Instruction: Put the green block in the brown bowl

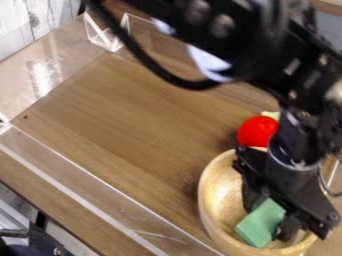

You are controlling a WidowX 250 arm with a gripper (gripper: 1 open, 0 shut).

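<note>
One view only. The camera sat above and off to one side of the wooden table (120,130), looking down at a slant across it. The table edges ran diagonally through the frame, with the near clear wall (80,200) crossing the lower left. It was close: the arm (241,45) filled the upper right and ran out of the top edge, and the brown bowl (214,185) was cut off by the bottom edge. No second view existed to share any part of the scene.
</note>
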